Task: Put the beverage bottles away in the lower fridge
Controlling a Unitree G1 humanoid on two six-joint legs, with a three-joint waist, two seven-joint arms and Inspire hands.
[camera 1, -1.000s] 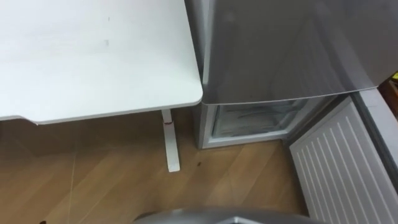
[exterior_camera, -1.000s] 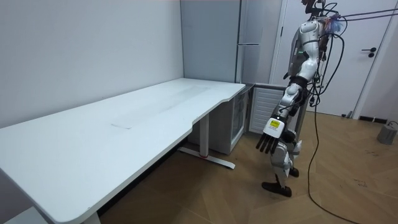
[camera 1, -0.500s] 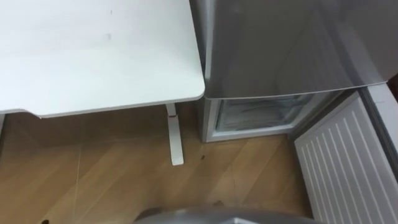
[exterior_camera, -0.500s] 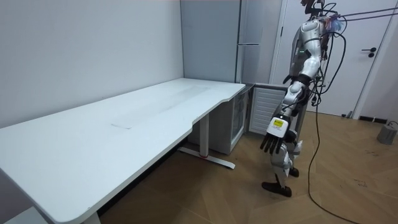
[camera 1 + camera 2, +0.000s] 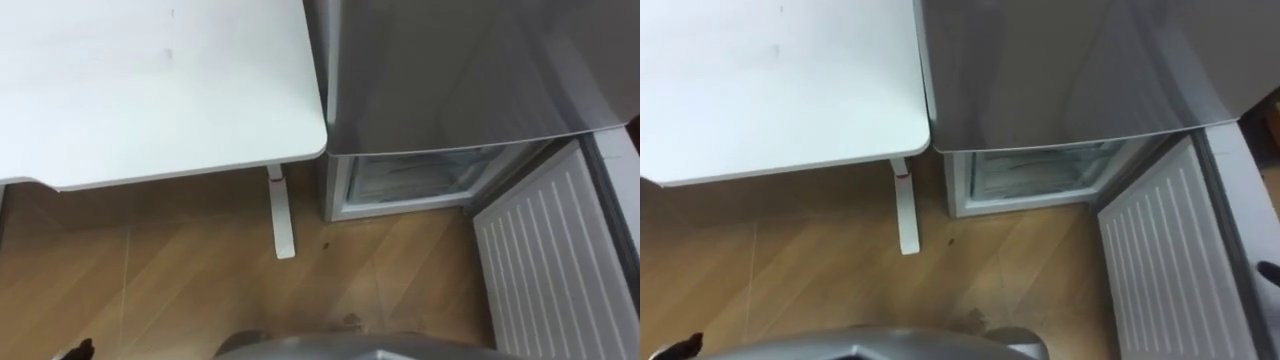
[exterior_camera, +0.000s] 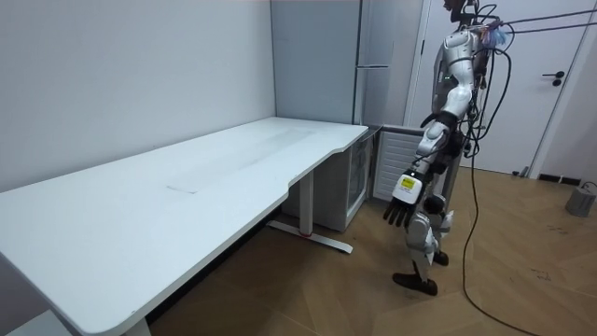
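While the lower fridge compartment (image 5: 415, 182) stands open, with pale shelves or drawers just visible inside, its door (image 5: 545, 265) is swung wide toward the robot's right and shows a white ribbed inner face. Above it the grey upper door (image 5: 460, 70) is shut. The fridge stands just beside the end of a long white desk (image 5: 150, 90), whose white leg (image 5: 280, 215) comes down onto the wooden floor (image 5: 180, 290) near the fridge's lower corner. The robot stands upright on that floor, facing the fridge, close to the open door and the desk's rounded corner. Its left hand (image 6: 401, 207) hangs low at its side, well apart from the compartment, the fingers straight, pointing down and slightly spread, holding nothing. A dark tip at the right edge of the right eye view looks to be the right hand (image 5: 1269, 271), and I cannot tell its pose.
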